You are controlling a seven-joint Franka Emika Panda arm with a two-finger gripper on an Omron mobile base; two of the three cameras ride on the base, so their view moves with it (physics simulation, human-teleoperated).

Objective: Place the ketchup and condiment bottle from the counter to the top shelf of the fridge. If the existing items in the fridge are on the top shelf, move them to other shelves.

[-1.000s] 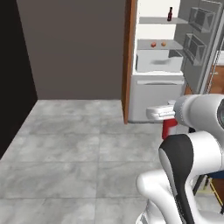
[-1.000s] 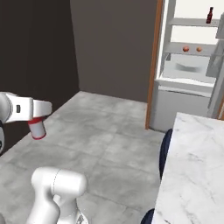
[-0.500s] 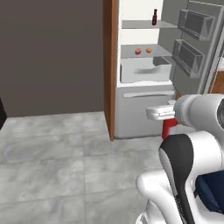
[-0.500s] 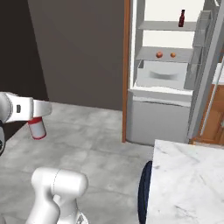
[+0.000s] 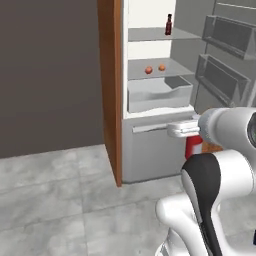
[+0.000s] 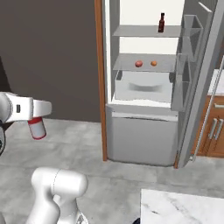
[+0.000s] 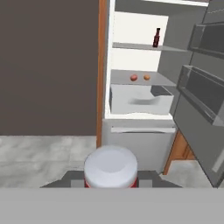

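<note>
You are carrying the ketchup [image 6: 37, 127] clamped in the gripper [image 6: 38, 117], its white cap facing the hand camera at six o'clock and its red body hanging below the fingers in the left base view. The fridge [image 6: 148, 83] stands open ahead, with the condiment bottle [image 6: 161, 22] already upright on the top shelf [image 6: 144, 31] near one o'clock of the opening. The two existing items [image 6: 146, 64] sit one shelf lower, side by side above the grey drawer [image 5: 159, 94], so they look clear of the target. Your main risk, as I judge it, is the reach itself: the shelf is high and well apart from the gripper, and the door racks [image 5: 227, 55] jut in at three o'clock, so a wide swing could clip them or the wooden side panel [image 5: 111, 90] at nine o'clock. Set the ketchup too close to the condiment bottle and you could topple it. A slim bottle gripped near the cap may also tilt on release. No brand or writing is legible on either bottle; the condiment label is too small to read.
</note>
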